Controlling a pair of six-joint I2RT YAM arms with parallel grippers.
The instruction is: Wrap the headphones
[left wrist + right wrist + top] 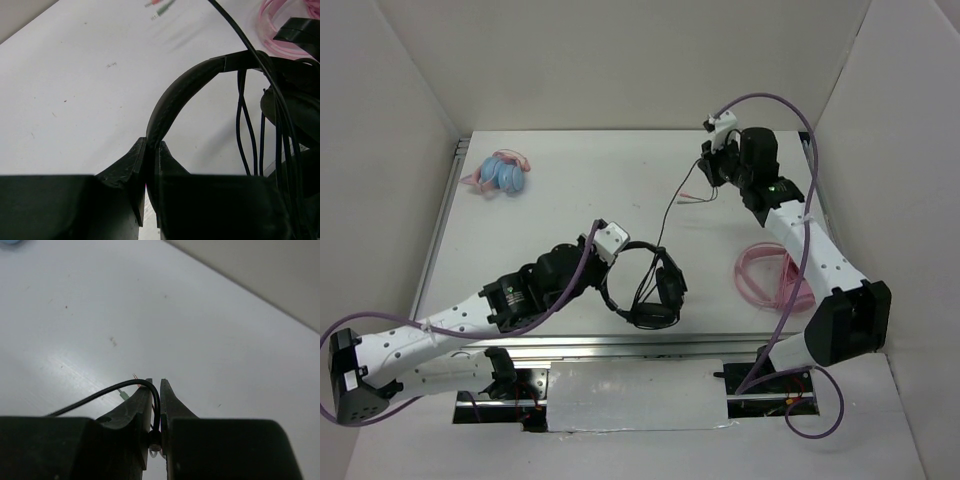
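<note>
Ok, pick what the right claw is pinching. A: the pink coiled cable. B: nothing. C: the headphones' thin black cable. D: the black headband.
C: in the right wrist view the thin black cable loops into the shut right claw; the headband sits in the left claw.

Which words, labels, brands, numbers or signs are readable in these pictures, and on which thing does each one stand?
None can be read. The headphones, the pink cable and the table show no letters, numbers or signs in any view.
</note>
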